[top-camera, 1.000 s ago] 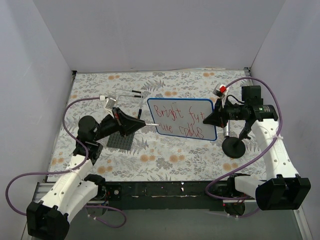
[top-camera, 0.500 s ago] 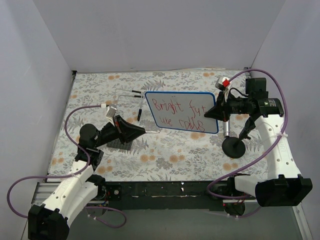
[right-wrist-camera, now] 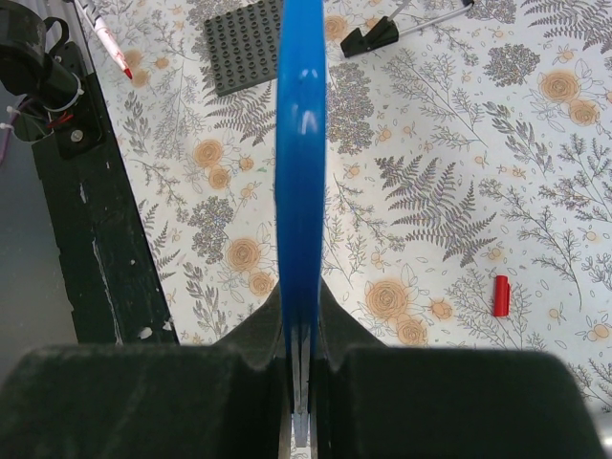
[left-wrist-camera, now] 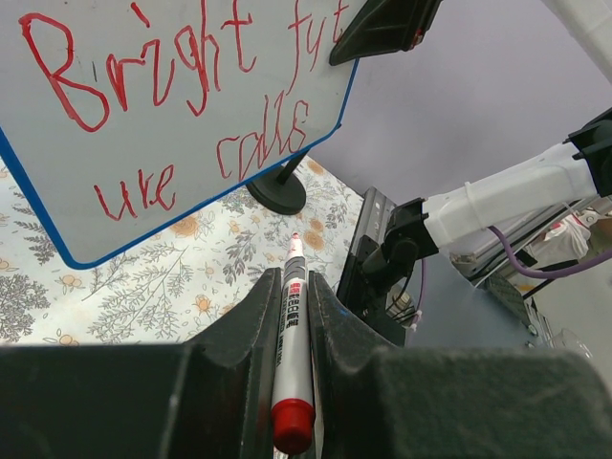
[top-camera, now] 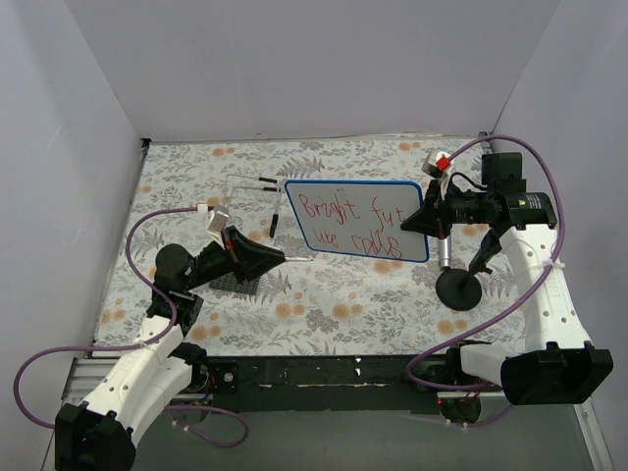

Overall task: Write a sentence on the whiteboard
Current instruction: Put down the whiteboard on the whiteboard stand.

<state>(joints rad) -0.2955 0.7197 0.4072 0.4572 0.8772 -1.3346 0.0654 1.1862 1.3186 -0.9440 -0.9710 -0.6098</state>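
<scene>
Pinching a red marker (left-wrist-camera: 292,330), the left gripper (top-camera: 278,257) faces the whiteboard (left-wrist-camera: 163,134); the right gripper (right-wrist-camera: 301,316) clamps its blue rim.

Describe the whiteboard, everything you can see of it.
The whiteboard is a flat white rectangle with a thin blue rim and rounded corners. Two lines of red handwriting read roughly "Bright fut ure calls". The right gripper clamps its right edge, seemingly holding it tilted above the floral table. The marker tip is apart from it.

Dark studded plate (right-wrist-camera: 251,43) on floral cloth (top-camera: 324,304); red cap (right-wrist-camera: 500,295) lying loose; black round-based stand (top-camera: 458,287) upright.
</scene>
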